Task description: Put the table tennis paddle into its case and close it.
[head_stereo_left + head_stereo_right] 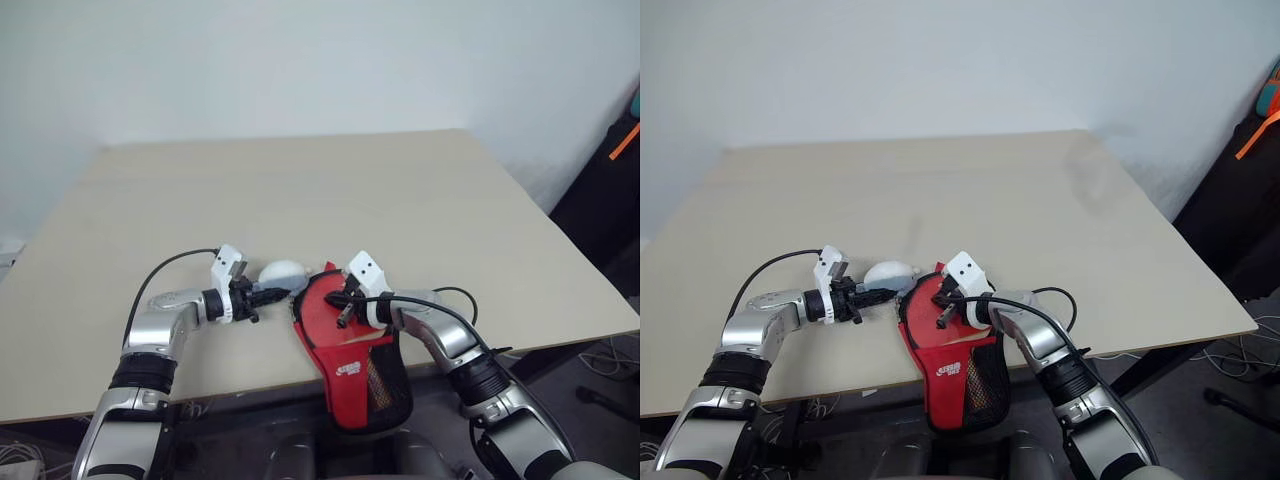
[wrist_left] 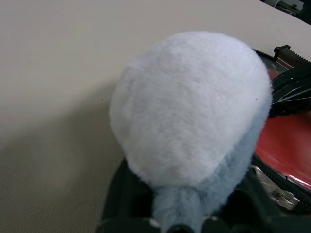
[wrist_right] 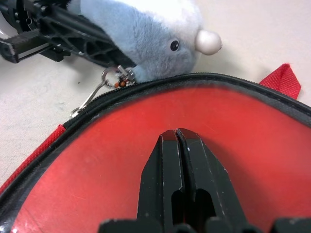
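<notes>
The red paddle case (image 1: 350, 350) is seen lying at the near edge of the table (image 1: 300, 190), its handle end with the black mesh pocket hanging over the edge, its round end on the tabletop. The right gripper (image 3: 177, 138) is pressed flat on the red top of the case with its fingers shut together on nothing. The left gripper (image 1: 272, 294) is held just beside the case's round end, its fingers closed on the base of a small white and blue-grey plush toy (image 2: 194, 111) that is fastened by a metal clip (image 3: 104, 82) near the zip line. The table tennis paddle itself cannot be made out; whether it is already inside cannot be told, though the case lies flat with its halves together. The case is judged light, soft and floppy, so it is likely to slide or buckle unless it is pinned down. The plush is soft and compressible, and is probably best taken low, near the clip, so that a pull along the black zip edge is passed straight to the slider, if the toy does hang from it.
</notes>
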`<state>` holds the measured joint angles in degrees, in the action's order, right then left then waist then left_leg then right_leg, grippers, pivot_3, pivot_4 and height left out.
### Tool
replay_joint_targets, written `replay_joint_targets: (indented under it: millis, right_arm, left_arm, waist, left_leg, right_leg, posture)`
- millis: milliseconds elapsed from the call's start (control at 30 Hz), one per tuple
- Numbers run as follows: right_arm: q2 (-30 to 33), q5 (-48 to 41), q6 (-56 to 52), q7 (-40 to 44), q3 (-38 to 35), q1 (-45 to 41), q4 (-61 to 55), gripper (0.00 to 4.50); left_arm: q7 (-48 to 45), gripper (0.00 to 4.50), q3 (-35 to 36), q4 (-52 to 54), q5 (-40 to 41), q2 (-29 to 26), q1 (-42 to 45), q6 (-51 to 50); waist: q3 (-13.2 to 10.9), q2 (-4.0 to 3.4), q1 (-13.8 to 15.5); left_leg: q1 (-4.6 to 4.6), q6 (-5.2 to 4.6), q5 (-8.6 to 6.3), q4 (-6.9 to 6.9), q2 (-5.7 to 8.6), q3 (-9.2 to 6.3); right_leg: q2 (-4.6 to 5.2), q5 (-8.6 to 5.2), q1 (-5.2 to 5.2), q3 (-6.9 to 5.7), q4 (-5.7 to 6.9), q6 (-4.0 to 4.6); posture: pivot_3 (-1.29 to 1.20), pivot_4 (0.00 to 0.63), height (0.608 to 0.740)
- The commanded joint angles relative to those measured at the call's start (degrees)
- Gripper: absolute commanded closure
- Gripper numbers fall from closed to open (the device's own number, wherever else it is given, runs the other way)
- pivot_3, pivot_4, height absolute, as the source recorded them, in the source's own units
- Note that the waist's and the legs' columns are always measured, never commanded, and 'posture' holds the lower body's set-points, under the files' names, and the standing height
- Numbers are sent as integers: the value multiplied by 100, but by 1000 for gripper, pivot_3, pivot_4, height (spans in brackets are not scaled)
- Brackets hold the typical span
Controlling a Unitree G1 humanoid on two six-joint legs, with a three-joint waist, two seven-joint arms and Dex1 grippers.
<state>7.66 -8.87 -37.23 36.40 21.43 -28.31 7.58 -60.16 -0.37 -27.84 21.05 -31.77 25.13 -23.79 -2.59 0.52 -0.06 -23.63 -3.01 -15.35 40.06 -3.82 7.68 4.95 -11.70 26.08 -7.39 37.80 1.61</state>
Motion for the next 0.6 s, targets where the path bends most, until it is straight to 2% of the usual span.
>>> replay_joint_targets:
  millis: [33, 100, 367, 600]
  right_arm:
    - [-3, 61, -32, 40, 78, 58, 79, 4500]
    - [2, 76, -59, 56, 105, 63, 97, 4500]
    - [29, 94, -75, 123, 198, 95, 122, 4500]
    - [37, 102, -67, 196, 229, 101, 96, 4500]
  left_arm:
    - [7, 4198, 194, 157, 41, -82, 108, -69]
    - [-4, 4355, 205, 255, 51, -98, 88, -96]
    - [114, 4358, 212, 402, -57, -140, 215, -109]
    - [294, 4358, 171, -352, -431, -143, 759, 251]
  waist:
    - [1, 0, -4]
    - [1, 0, -7]
    - [3, 2, -24]
    - [7, 9, -79]
  left_leg:
    - [0, 0, 0, 0, 0, 0]
    - [0, 0, 0, 0, -1, 0]
    - [0, 0, 0, 0, -1, 0]
    - [0, 0, 1, 0, 0, -5]
  right_leg:
    - [0, 0, 0, 0, 0, 0]
    - [-1, 0, 0, 0, 0, 0]
    - [-1, 0, 0, 0, 1, 0]
    - [-2, 0, -3, -6, 0, 0]
  posture:
    - [0, 0, 706]
    - [0, 0, 706]
    - [0, 0, 706]
    - [0, 0, 706]
